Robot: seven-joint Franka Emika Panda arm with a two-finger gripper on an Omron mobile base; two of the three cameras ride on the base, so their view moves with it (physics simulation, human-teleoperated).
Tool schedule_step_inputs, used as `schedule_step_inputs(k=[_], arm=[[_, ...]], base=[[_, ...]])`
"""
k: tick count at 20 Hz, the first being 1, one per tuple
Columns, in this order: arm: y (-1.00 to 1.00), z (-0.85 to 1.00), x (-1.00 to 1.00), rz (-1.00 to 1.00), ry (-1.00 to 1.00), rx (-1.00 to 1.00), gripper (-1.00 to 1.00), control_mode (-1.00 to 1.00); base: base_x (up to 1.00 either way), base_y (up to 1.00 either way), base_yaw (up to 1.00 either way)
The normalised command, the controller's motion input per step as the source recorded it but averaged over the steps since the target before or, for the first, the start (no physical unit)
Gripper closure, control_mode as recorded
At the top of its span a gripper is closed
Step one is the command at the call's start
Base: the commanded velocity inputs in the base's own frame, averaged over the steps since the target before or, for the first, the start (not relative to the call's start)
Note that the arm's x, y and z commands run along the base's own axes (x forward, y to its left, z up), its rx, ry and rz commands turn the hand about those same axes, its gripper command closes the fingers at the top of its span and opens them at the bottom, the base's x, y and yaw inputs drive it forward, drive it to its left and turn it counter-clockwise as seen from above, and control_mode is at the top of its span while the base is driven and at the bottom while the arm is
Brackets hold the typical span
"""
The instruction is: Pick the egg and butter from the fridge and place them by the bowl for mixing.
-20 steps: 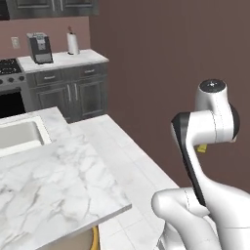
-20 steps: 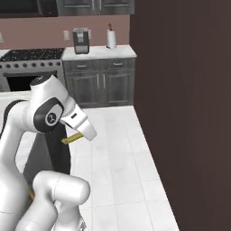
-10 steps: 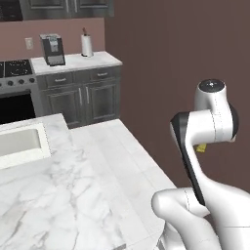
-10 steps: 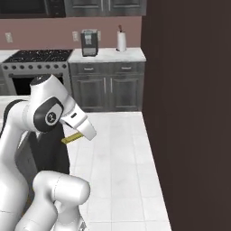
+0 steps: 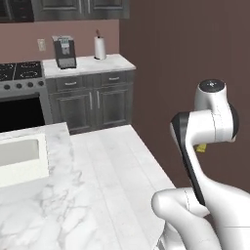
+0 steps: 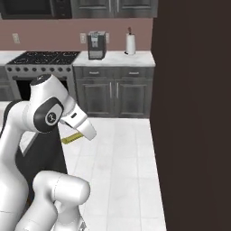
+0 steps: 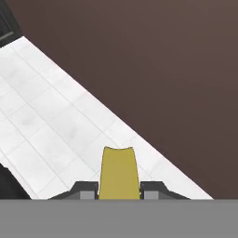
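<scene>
Your claw (image 7: 119, 193) is clamping the butter (image 7: 119, 173), the yellow stick jutting out between its fingertips above the white floor tiles (image 7: 51, 125). You are carrying it in mid-air beside the marble counter (image 5: 73, 205), so the butter seems picked but not yet placed. Bowl and egg remain to be dealt with.

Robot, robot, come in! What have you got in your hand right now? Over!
End effector shut on the butter. Butter sticks out past the fingertips, above white floor tiles. Dark wall just ahead. Marble counter to the left.
</scene>
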Motion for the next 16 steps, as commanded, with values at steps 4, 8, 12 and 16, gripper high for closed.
schedule_step_inputs(k=[4,8,12,16], arm=[[0.0,0.0,0.0,0.0,0.0,0.0,1.0,1.0],[0.0,0.0,0.0,0.0,0.0,0.0,1.0,1.0],[0.0,0.0,0.0,0.0,0.0,0.0,1.0,1.0],[0.0,0.0,0.0,0.0,0.0,0.0,1.0,1.0]], base=[[0.71,-0.26,0.23],[0.72,-0.25,0.24],[0.72,-0.24,0.25],[0.72,-0.24,0.24]])
